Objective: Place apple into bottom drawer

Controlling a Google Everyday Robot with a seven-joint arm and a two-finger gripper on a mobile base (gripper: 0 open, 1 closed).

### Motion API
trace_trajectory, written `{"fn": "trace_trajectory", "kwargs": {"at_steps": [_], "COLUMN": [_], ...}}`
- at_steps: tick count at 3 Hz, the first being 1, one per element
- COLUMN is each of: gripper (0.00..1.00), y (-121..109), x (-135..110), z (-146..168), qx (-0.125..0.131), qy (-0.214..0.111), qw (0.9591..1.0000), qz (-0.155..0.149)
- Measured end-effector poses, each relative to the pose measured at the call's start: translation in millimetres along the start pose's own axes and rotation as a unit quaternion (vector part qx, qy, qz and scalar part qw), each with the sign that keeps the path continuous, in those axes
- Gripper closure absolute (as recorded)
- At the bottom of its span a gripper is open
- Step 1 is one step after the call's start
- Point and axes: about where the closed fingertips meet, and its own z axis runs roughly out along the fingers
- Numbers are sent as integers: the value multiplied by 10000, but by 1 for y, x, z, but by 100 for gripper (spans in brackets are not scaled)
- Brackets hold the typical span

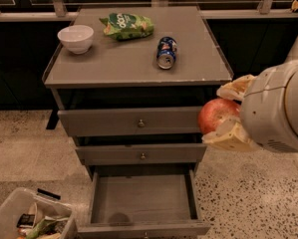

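The reddish-orange apple (216, 114) is held between the two pale fingers of my gripper (227, 114), which is shut on it. The gripper hangs in the air at the right of the grey cabinet, level with the top drawer's front and above the floor. The bottom drawer (141, 199) is pulled out wide, its flat grey tray showing with nothing in it, below and to the left of the apple. The two shallower drawers above it, the top (133, 122) and the middle (141, 155), are closed.
On the cabinet top (123, 59) stand a white bowl (75, 38), a green snack bag (127, 25) and a blue soda can (166, 52) lying on its side. A clear bin of clutter (31, 220) sits on the floor at the lower left. Speckled floor lies to the right.
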Motion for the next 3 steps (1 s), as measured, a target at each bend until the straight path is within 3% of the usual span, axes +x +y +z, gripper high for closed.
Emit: {"fn": "trace_trajectory", "kwargs": {"at_steps": [1, 2, 3], "gripper": [100, 100, 100], "y": [0, 27, 77], "x": [0, 11, 23], "z": [0, 22, 73], "qx": [0, -162, -379], "qy": [0, 29, -267], "qw": [10000, 9998, 9987], "qz": [0, -85, -192]}}
